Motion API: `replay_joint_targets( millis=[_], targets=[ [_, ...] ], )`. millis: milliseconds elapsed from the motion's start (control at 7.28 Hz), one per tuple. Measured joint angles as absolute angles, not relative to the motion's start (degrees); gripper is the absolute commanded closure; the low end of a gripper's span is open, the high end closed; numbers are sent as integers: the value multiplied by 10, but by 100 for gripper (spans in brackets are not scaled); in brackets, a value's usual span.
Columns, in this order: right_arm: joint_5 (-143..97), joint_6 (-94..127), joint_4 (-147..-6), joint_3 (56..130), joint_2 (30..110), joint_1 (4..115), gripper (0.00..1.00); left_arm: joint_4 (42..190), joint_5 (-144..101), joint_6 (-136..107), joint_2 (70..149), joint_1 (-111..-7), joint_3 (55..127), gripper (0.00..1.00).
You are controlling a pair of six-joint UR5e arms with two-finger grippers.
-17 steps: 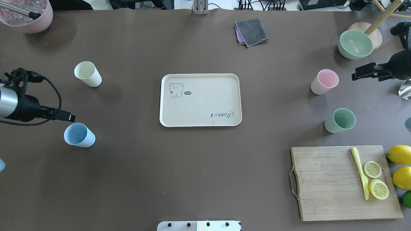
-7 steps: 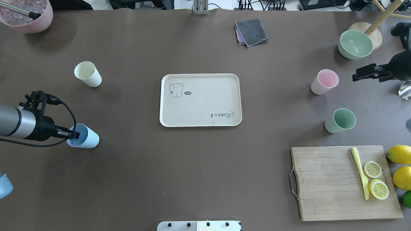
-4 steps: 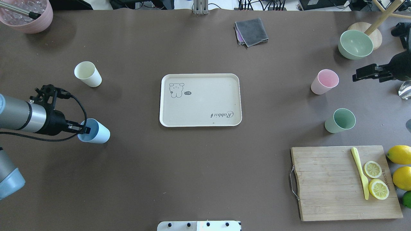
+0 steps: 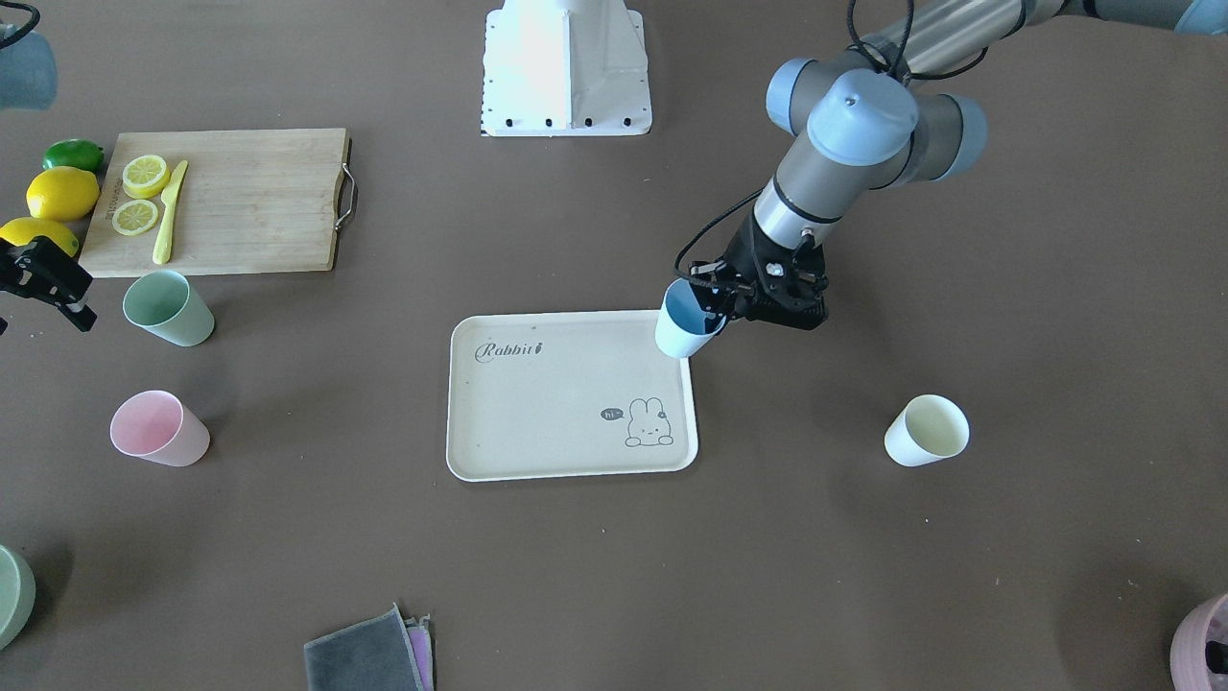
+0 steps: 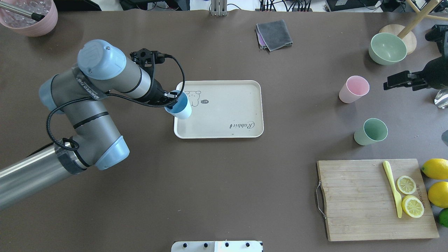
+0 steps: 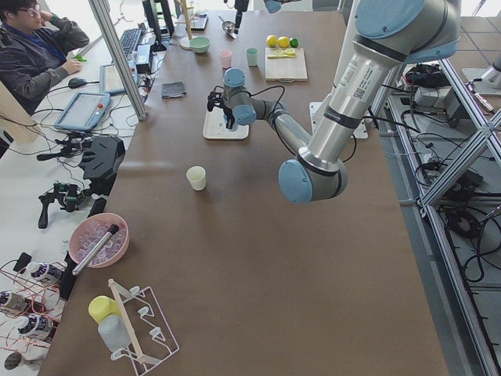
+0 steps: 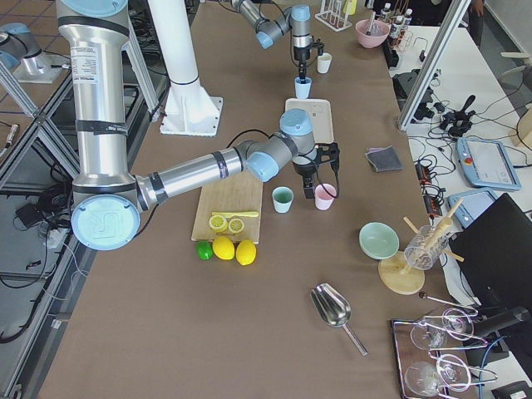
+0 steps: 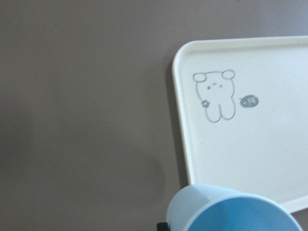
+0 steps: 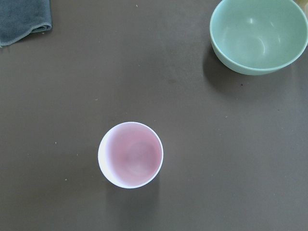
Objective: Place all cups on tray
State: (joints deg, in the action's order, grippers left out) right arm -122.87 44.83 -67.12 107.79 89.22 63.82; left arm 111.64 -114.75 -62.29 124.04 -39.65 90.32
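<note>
Yellow cup [image 4: 926, 431]: the left arm covers it in your overhead view. From the front you find it upright, well off the bunny end of the tray [image 5: 224, 112].
Blue cup's base: you cannot tell whether it touches the tray.
Pot [image 5: 29, 21]: pink, cut off at the frame's corner, far beyond the tray's bunny end.
Right gripper [image 5: 388, 84]: its fingers look apart and hold nothing. It hangs above the pink cup [image 5: 354, 89], well off the tray's lettered end.
Green cup [image 5: 371, 131]: upright, near the pink cup, off that same end of the tray.
Board [image 5: 357, 199]: wooden, carrying lemon slices and a yellow knife, nearer to the tray than the green cup.
Bowl [image 5: 387, 48]: green, farther from the tray than the pink cup.
Cloth [image 5: 274, 34]: grey, folded, beyond the tray's long side away from the robot.
Left gripper [image 5: 171, 96]: clamped on the blue cup's rim, one finger inside.
Blue cup [image 5: 180, 106]: tilted, mouth up, over the tray's bunny-end rim, just beside the drawing.
Tray: cream, with rounded corners, a raised rim and grey "Rabbit" lettering.
</note>
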Motion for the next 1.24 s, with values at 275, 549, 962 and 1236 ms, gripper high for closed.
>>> replay_joint_targets(
  millis=[275, 549, 962, 1236],
  targets=[
    [-1228, 450, -671, 1076, 890, 636, 0, 1112, -1142, -626, 1261, -389, 880, 100],
    [-1228, 451, -671, 1075, 888, 635, 0, 1112, -1142, -626, 1263, -368, 879, 2],
    [-1228, 453, -671, 1074, 887, 633, 0, 1110, -1141, -621, 1260, -361, 897, 1],
    [-1228, 454, -671, 1074, 887, 632, 0, 1105, -1176, -583, 1239, -420, 912, 1]
  ],
)
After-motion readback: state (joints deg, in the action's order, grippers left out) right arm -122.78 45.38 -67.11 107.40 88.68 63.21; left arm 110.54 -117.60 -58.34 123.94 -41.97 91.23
